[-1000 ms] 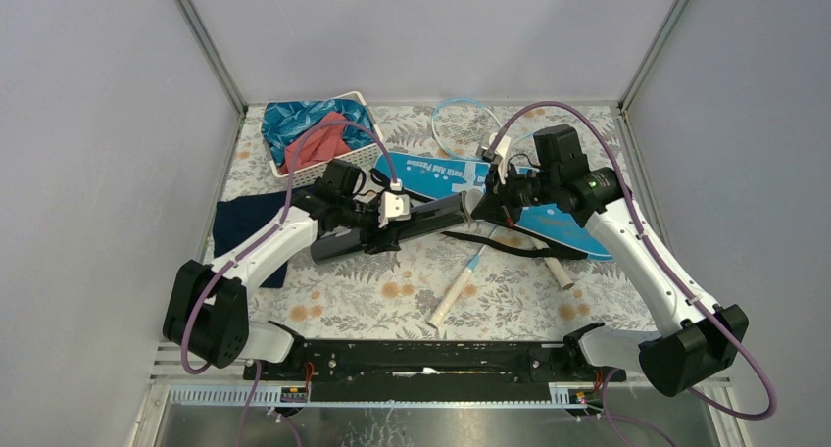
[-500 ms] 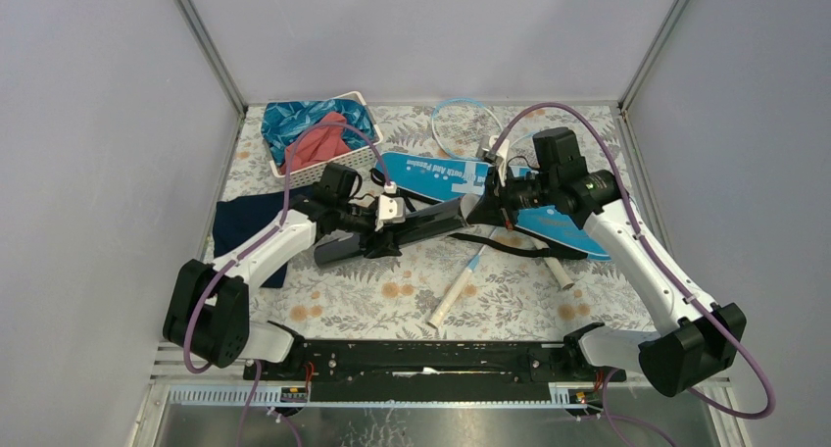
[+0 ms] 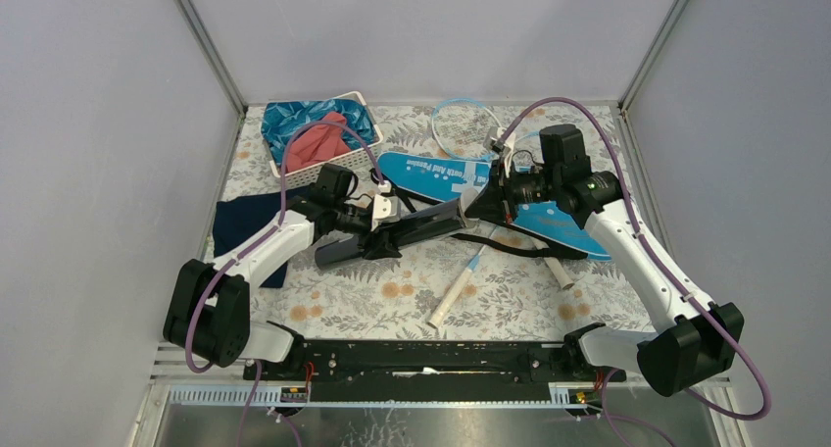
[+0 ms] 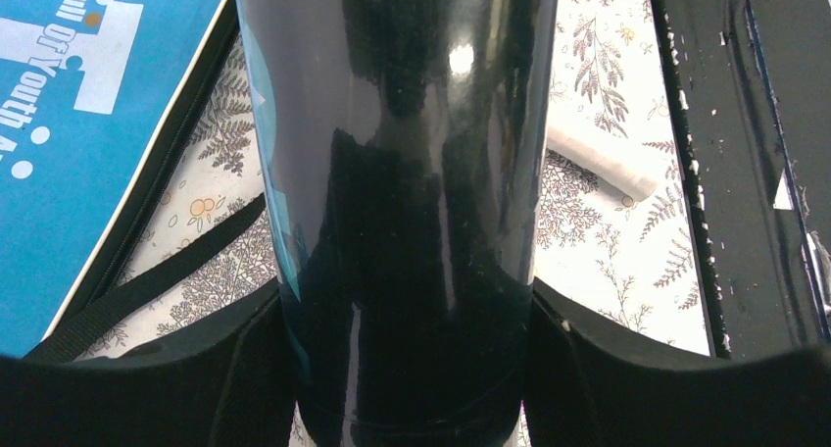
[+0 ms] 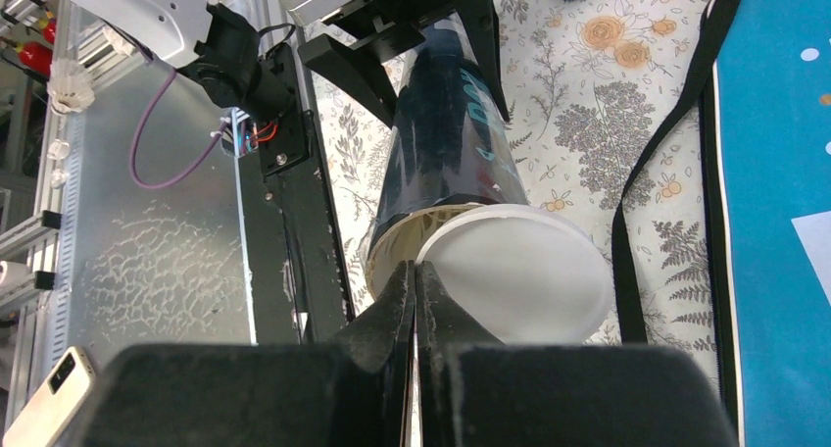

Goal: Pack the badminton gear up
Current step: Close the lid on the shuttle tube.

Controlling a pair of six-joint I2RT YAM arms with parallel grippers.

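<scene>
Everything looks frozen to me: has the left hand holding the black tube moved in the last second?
Yes, slightly: the left hand, gripping the black tube, has slid toward the front edge of the table.

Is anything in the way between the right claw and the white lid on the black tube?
Nothing visible is. The right gripper is shut on the rim of the round white lid, at the mouth of the long black tube that the left gripper holds.
</scene>
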